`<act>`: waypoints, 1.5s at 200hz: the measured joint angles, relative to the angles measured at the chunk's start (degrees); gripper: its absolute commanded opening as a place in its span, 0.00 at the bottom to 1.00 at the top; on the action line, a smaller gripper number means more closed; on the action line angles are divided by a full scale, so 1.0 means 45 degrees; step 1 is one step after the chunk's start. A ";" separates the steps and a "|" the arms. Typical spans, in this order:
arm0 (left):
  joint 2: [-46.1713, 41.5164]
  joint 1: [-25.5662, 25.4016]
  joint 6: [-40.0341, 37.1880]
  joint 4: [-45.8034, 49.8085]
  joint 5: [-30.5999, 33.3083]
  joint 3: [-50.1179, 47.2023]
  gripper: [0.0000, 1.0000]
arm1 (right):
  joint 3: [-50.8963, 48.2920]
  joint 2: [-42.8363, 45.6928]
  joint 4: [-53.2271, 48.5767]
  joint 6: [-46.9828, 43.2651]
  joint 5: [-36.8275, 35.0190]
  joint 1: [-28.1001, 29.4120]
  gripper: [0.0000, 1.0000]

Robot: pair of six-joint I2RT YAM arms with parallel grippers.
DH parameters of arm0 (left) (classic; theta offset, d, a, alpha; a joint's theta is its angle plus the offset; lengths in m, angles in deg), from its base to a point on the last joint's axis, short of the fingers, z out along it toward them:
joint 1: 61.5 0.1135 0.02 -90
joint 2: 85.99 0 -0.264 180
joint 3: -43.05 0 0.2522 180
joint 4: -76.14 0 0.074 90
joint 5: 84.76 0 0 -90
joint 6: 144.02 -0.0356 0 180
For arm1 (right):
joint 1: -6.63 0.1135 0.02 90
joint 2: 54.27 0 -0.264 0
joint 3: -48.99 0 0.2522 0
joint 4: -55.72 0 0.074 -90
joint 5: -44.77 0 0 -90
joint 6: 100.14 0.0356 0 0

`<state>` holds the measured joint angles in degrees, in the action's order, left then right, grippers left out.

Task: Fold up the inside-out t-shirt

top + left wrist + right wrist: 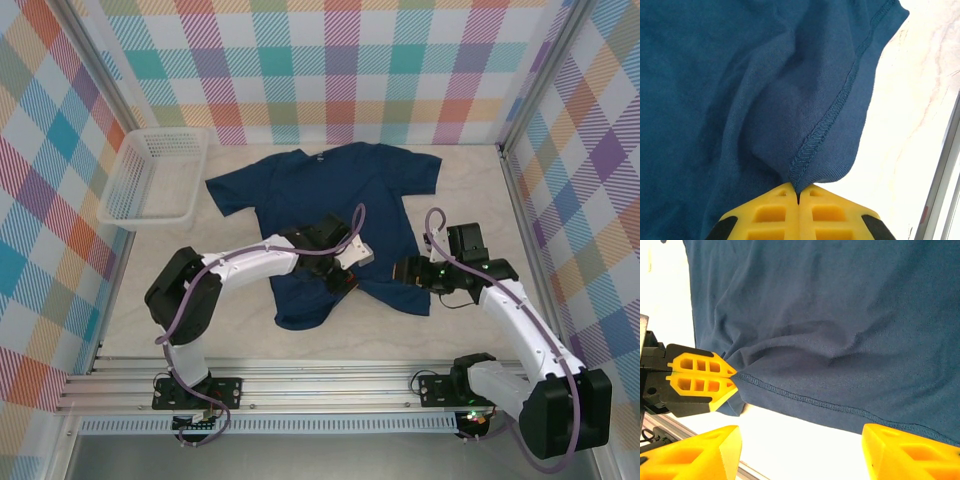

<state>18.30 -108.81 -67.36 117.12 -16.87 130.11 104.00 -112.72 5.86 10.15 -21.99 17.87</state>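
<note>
Dark navy blue short-sleeved t-shirt (320,215) lies spread on light marble-patterned surface (240,330), centre, collar at the far side, hem at the near side. White plastic mesh basket (155,178) sits far left, just beside the left sleeve. Left tool (798,197) is over the near part of the shirt, yellow fingers pinched tight on a bunched fold of stitched hem. Right tool (800,432) is at the near-right hem corner, jaws wide apart, just beside the hem edge.

The dark navy short-sleeved t-shirt (300,190) is lying spread out flat, its collar pointing to twelve o'clock and its sleeves reaching toward nine and three. Its hem (805,399), at six o'clock, is puckering upward, showing overlock stitching.
</note>
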 measured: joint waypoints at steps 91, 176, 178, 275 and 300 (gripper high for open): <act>0.1263 0.0000 -0.0389 0.0641 -0.0325 0.0097 0.21 | -0.0015 -0.0024 0.0000 -0.0005 0.0005 0.0000 0.65; 0.1268 0.0063 -0.0549 0.0641 -0.0335 0.0155 0.31 | -0.0015 -0.0165 0.0005 -0.0005 0.0005 0.0000 0.64; 0.1268 0.0073 -0.0559 0.0641 -0.0345 0.0155 0.31 | -0.0015 -0.0165 0.0005 -0.0005 0.0005 0.0000 0.64; 0.1302 0.0753 -0.0359 0.0631 -0.1064 0.0155 0.27 | -0.0015 -0.0170 0.0010 -0.0005 0.0000 0.0000 0.65; 0.1302 0.0952 -0.0272 0.0622 -0.1229 0.0155 0.28 | -0.0015 -0.0170 0.0005 -0.0005 0.0000 0.0000 0.65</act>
<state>24.16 -104.53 -68.58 119.92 -22.40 130.81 103.94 -113.49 5.88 10.13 -21.99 17.87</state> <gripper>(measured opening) 0.273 0.645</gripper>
